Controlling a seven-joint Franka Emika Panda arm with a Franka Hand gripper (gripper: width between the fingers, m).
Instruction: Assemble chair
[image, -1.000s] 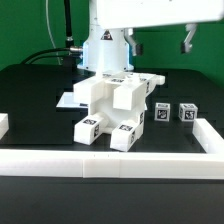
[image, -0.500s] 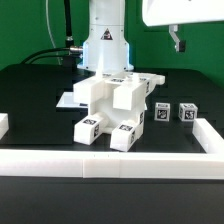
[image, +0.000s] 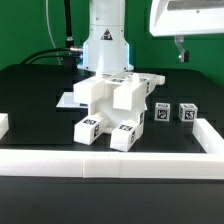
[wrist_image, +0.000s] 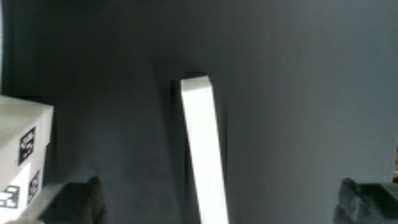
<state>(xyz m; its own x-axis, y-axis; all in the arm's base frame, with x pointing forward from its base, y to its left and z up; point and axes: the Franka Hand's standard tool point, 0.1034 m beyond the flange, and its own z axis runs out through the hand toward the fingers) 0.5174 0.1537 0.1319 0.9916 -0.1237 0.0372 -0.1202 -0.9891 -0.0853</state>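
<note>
Seen from the exterior view, the chair (image: 108, 100) sits near the middle of the black table (image: 35, 95). It is a cluster of blocky white pieces already joined, with two tagged leg ends (image: 90, 125) pointing toward 6 o'clock. At 3 o'clock from it stand two small loose cubes (image: 162, 113), near it but not touching, each showing a black-and-white tag. One cube is farther out than the other along that same 3 o'clock line. At 9 o'clock of the chair the thin marker board (image: 66, 101) lies flat, partly hidden behind the chair. The arm's base (image: 105, 45) rises at 12 o'clock, right behind the chair, and dark cables (image: 55, 50) run off toward 10 o'clock. A long white border rail (image: 110, 162) runs along the table edge at 6 o'clock and turns up the side at 4 o'clock.

The gripper (image: 180, 50) hangs high at about 1 o'clock from the chair, well apart from it and well above the table. From here only one dark finger shows below its big white body. The wrist view shows the jaws clearly: the two dark fingertips (wrist_image: 80, 198) stand wide apart with nothing between them, so the jaws are spread and hold nothing. Beneath them that camera sees bare table, a stretch of the white rail and the corner of a tagged white piece (wrist_image: 22, 150). Which piece it is I cannot tell.
</note>
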